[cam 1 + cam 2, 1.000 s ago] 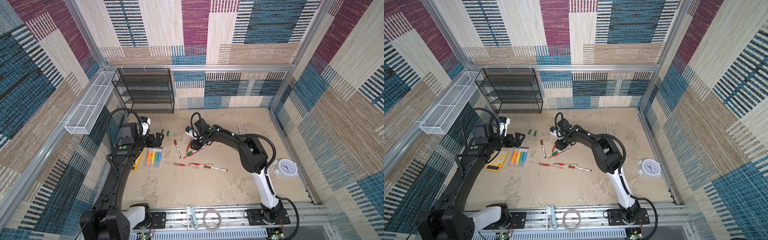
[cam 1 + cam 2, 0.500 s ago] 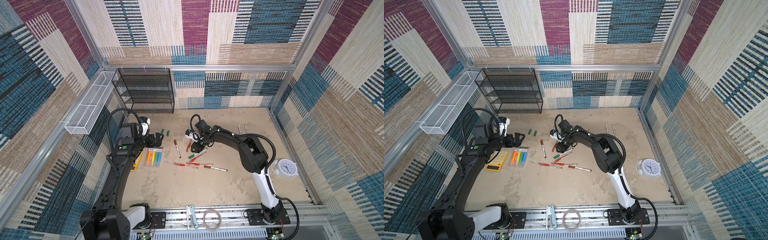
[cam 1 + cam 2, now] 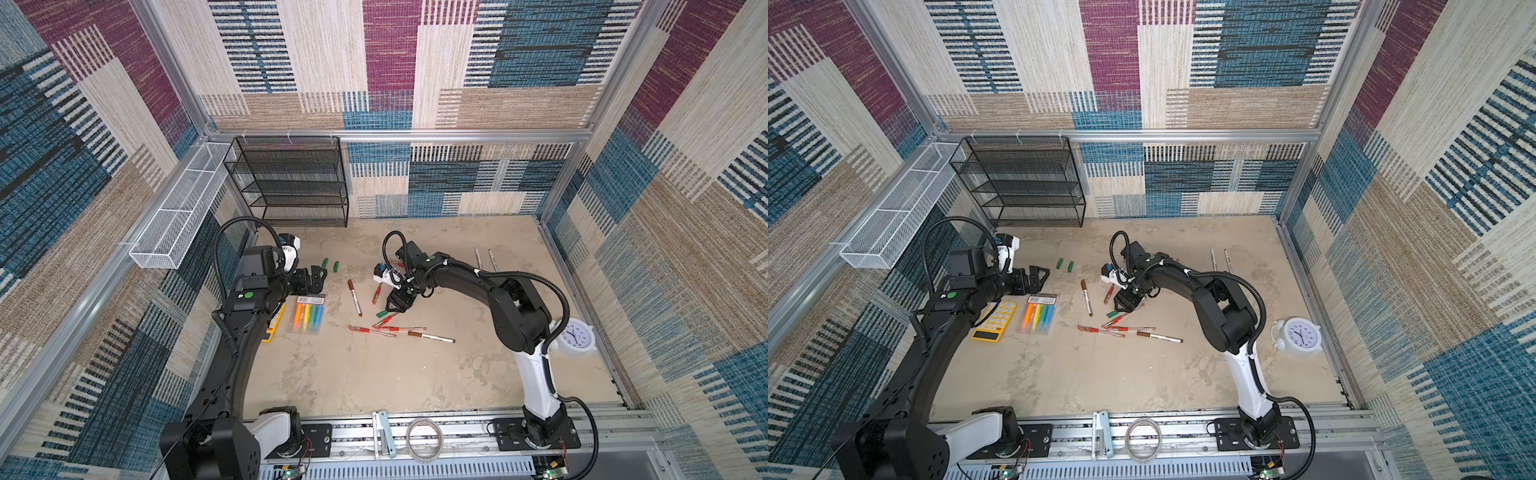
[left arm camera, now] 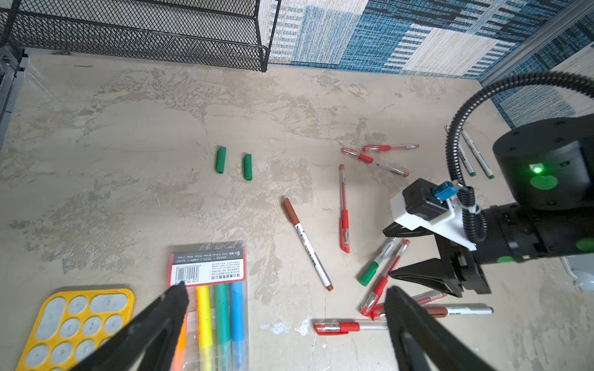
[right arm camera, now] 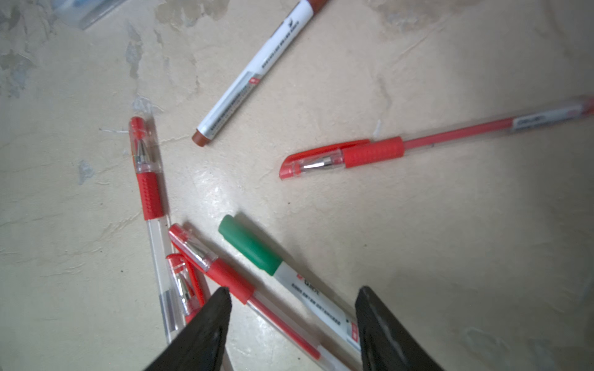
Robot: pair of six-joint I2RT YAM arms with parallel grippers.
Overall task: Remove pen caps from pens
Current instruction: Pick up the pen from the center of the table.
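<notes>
**Position.** The right gripper [image 5: 294,290] is found low over a cluster of pens on the desk [image 4: 128,144]. Its jaws are parted and nothing is held. The green-capped pen [image 5: 308,297] lies flat, and its white barrel passes between the two fingers. The green cap [image 5: 249,249] is seated on it and projects beyond the fingertips. A red gel pen [image 5: 231,282] lies just beside it, almost parallel, and also runs between the two fingers. Whether the fingers touch the desk cannot be told.

**Left arm.** The left gripper [image 4: 285,290] is spread wide and empty. It hangs above the highlighter pack [image 4: 218,308], well apart from the cluster.

**Progress.** Two loose green caps [image 4: 220,159] lie apart near the shelf side. The work is therefore judged partly done, with most pens in the cluster capped.

**Step in hand.** This is judged to be a grasp of the green-capped pen by its barrel.

**Recommendations.**
- The jaws should be centred on the white barrel alone, so that the red gel pen is left outside the closing fingers.
- The grip should be placed just behind the cap, leaving the whole cap free.
- Enough lift should be given for the cap to be presented to the left gripper.
- The cap should be drawn straight along the pen's axis, not bent sideways.

**Risk.** Both pens may be pinched together, or the round barrel may roll away as the jaws close.
</notes>
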